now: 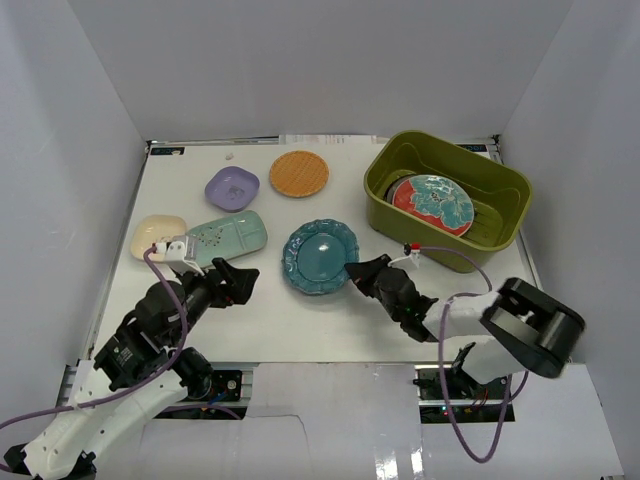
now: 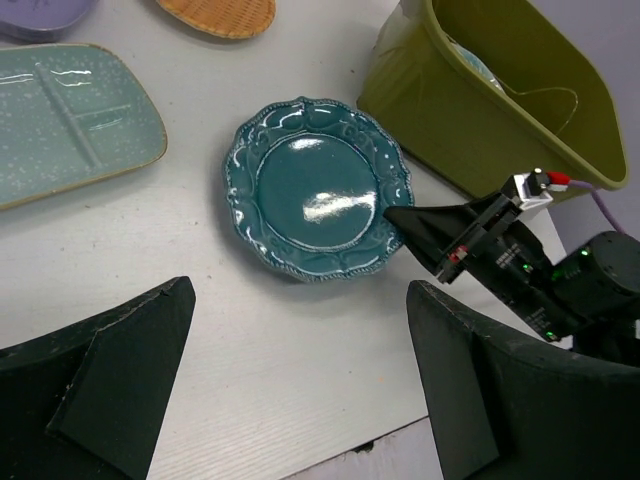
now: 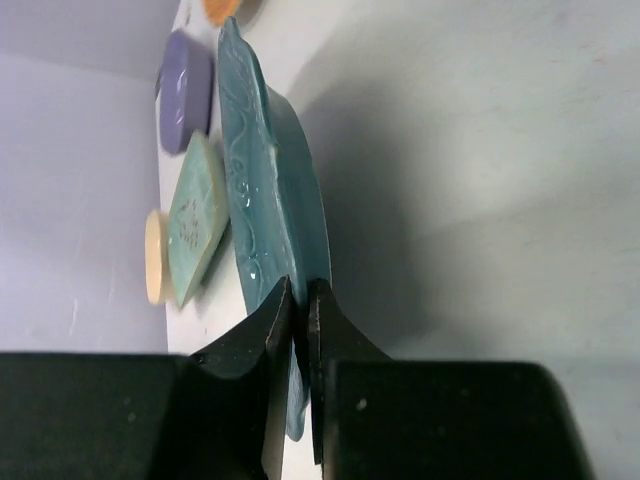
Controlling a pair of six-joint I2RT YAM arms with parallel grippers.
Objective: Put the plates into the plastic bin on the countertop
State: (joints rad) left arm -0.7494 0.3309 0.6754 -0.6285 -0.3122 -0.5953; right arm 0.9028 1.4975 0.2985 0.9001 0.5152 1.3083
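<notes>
Pinching the near-right rim of the teal scalloped round plate point(image 1: 318, 256), the right gripper point(image 1: 358, 272) has its two fingers drawn together on that edge. The plate is held tilted above the white countertop point(image 1: 300, 322), just left of the olive-green rectangular plastic bin point(image 1: 400, 222). In the bin one red-and-teal round plate point(image 1: 432, 203) shows; whether others lie under it cannot be told. Four more sit out on the counter to the left: the orange round plate point(image 1: 299, 173), the lavender square dish point(image 1: 232, 187), the cream square dish point(image 1: 158, 236) and the mint rectangular divided plate point(image 1: 228, 238). The left gripper point(image 1: 243, 278) hangs near the mint plate, fingers spread wide and holding nothing. I judge the job under halfway: at least one plate binned, one gripped but not yet carried over, four untouched.
</notes>
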